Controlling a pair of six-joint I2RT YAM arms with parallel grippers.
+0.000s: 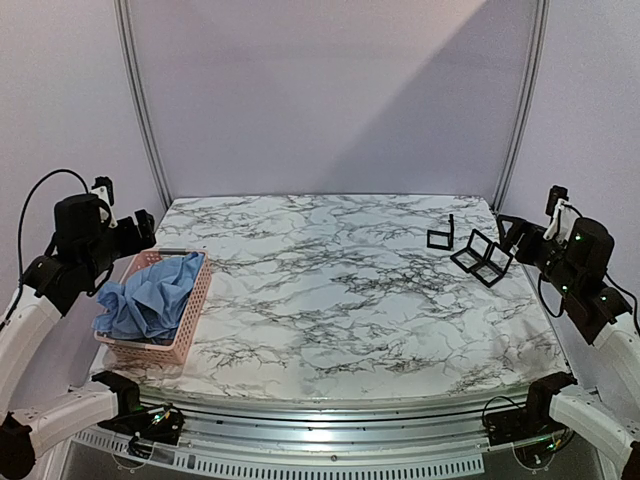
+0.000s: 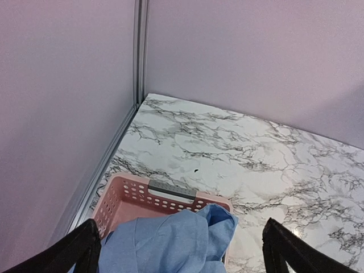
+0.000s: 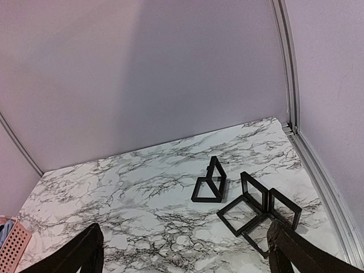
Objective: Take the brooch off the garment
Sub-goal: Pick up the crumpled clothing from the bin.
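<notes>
Both hands hang spread wide at opposite sides of the counter (image 1: 340, 300), the left hand (image 1: 128, 238) and right hand (image 1: 514, 233) each gripping and touching nothing. Just below the left hand, the light blue shirt (image 1: 150, 298) lies crumpled inside the pink basket (image 1: 192, 325). Small black frames (image 1: 481, 257) stand open before the right hand, well apart from the basket. Only the left wrist view and the top external view show the basket's grey handle (image 2: 172, 189).
</notes>
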